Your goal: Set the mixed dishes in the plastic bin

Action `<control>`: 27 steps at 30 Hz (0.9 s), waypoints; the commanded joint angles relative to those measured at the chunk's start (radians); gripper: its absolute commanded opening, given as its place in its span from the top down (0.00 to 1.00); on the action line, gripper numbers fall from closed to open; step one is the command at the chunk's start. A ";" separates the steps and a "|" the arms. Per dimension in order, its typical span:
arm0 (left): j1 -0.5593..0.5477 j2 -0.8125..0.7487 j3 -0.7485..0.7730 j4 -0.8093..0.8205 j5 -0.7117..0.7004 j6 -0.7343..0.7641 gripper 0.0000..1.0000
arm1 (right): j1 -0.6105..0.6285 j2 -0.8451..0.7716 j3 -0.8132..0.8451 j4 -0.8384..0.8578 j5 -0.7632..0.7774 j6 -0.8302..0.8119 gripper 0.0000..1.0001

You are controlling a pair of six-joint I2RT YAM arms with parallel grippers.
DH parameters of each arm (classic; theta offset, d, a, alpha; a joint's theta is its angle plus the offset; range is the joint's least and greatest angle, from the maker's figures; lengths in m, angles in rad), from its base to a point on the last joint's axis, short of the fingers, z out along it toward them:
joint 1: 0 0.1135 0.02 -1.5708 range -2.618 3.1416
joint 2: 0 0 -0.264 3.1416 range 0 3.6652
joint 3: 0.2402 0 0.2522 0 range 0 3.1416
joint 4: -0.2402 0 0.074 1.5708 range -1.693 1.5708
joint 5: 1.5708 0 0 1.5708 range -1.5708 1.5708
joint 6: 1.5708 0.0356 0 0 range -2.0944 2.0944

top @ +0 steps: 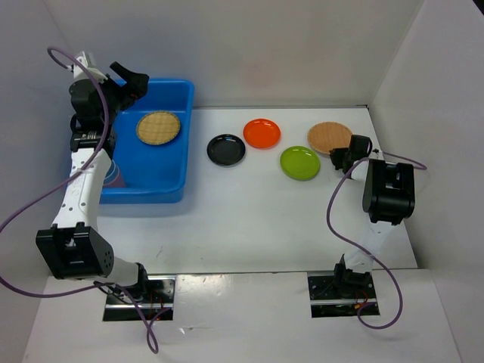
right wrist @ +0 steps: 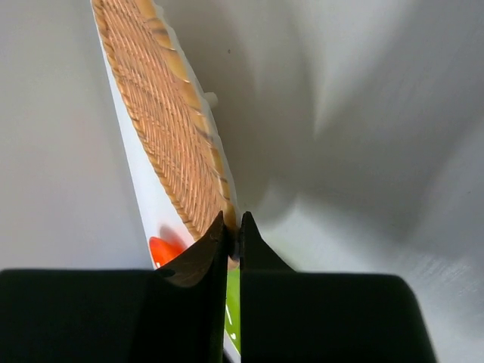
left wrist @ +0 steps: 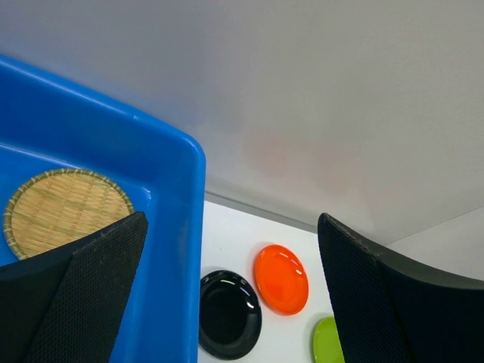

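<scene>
The blue plastic bin (top: 185, 144) stands at the left with one tan woven plate (top: 158, 128) lying inside. My left gripper (top: 130, 78) hovers open and empty over the bin's far left corner; its wrist view shows the bin wall (left wrist: 178, 227) and that plate (left wrist: 64, 208) below the gripper (left wrist: 232, 227). On the table lie a black plate (top: 226, 150), an orange plate (top: 262, 133), a lime green plate (top: 299, 162) and a second tan woven plate (top: 328, 136). My right gripper (top: 342, 155) is shut on the near rim of that plate (right wrist: 162, 113), which is pinched between the fingers of the gripper (right wrist: 233, 223).
White walls close in the table at the back and on both sides. A pinkish cup-like shape (top: 113, 172) shows in the bin, mostly hidden behind the left arm. The left wrist view also holds the black plate (left wrist: 229, 314), orange plate (left wrist: 281, 278) and green plate (left wrist: 325, 340).
</scene>
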 commanded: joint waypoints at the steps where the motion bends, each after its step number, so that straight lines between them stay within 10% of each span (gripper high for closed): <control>1: 0.007 -0.046 -0.006 0.076 0.027 -0.024 0.01 | -0.007 -0.016 -0.009 -0.106 0.046 -0.053 1.00; 8: 0.007 -0.023 0.026 0.109 0.210 -0.024 0.01 | -0.007 -0.215 -0.044 -0.129 0.093 -0.157 1.00; 15: -0.030 0.106 0.159 0.011 0.732 0.028 0.01 | 0.065 -0.404 -0.026 -0.186 0.130 -0.304 1.00; 27: -0.153 0.504 0.338 -0.023 1.202 0.038 0.01 | 0.193 -0.570 0.060 -0.222 -0.216 -0.519 1.00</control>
